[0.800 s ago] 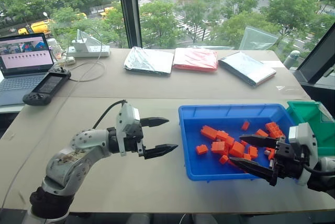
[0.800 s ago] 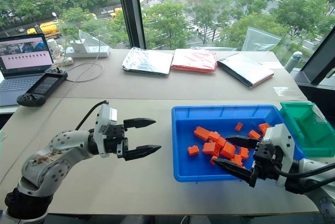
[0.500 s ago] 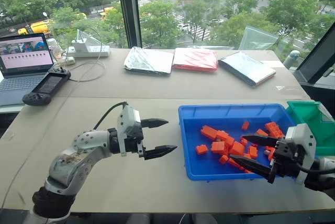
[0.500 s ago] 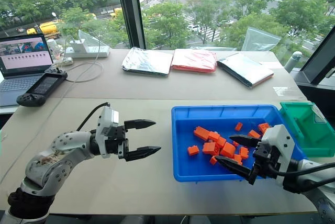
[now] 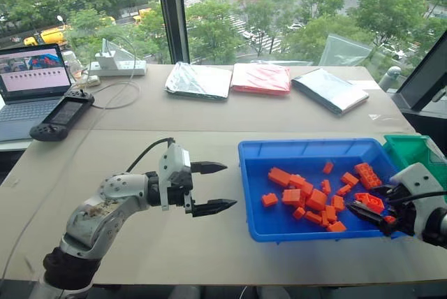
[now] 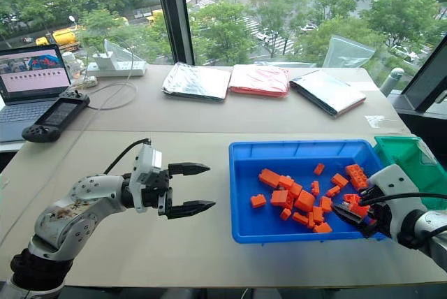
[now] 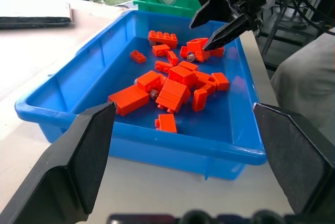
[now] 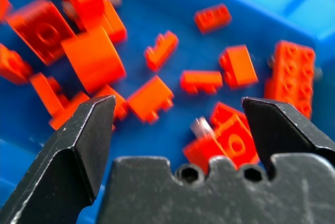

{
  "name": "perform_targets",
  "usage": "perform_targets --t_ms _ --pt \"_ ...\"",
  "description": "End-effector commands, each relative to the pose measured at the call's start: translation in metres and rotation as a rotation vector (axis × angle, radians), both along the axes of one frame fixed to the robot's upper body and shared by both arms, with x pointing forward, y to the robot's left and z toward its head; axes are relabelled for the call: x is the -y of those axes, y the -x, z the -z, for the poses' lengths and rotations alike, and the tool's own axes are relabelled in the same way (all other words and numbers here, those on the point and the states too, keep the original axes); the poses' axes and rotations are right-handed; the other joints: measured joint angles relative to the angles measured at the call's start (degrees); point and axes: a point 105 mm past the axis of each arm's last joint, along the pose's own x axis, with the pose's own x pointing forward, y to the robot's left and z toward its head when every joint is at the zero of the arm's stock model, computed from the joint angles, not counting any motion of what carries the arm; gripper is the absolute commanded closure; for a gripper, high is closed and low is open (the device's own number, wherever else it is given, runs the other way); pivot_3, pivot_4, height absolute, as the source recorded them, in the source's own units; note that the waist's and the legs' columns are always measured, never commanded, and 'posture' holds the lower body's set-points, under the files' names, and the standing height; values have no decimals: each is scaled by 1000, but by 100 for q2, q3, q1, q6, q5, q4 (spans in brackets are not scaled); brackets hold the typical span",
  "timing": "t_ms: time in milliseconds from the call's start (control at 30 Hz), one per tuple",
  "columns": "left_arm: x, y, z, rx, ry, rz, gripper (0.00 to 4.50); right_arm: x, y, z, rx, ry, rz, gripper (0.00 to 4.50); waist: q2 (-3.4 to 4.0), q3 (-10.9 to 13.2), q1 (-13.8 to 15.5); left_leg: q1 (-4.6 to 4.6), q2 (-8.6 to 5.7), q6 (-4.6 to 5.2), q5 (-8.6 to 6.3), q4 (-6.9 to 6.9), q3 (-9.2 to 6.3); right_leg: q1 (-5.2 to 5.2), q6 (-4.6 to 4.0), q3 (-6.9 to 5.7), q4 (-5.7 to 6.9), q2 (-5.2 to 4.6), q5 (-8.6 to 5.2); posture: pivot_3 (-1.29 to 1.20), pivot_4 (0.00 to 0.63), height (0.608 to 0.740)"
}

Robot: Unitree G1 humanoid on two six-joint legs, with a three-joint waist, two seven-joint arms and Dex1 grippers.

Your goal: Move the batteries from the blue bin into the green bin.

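Your right pincer [image 6: 357, 209] hangs released, holding nothing, over the near-right part of the blue bin [image 6: 244, 194], among the orange bricks [image 6: 302, 200] scattered inside. Your left pincer [image 6: 188, 188] is released above the desk [image 6: 209, 114]. Beyond the right corner sits the green bin [image 6: 412, 163].

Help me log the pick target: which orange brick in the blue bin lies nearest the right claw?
The brick by the blue bin's right wall, directly between the open right claw's fingers; the other bricks lie further left.
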Motion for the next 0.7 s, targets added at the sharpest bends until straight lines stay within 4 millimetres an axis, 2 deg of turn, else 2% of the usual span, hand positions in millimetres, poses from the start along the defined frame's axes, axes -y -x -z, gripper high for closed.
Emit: perform_targets --t_ms 33,400,700 --pt "3 3 -6 50 -6 40 0 9 -1 -5 -9 89 27 48 0 0 -13 1 1 0 0 -1 -1 1 0 0 0 1 0 0 150 740" --pt "0 -1 1 54 1 36 0 23 -13 14 -78 189 55 48 1 1 -14 -1 2 0 0 0 -2 1 0 -1 0 4 0 0 150 740" --pt "-1 -3 6 47 -5 34 0 28 -26 21 -89 179 80 48 3 2 -21 -1 2 0 0 0 -2 0 0 -1 0 3 0 0 150 740"
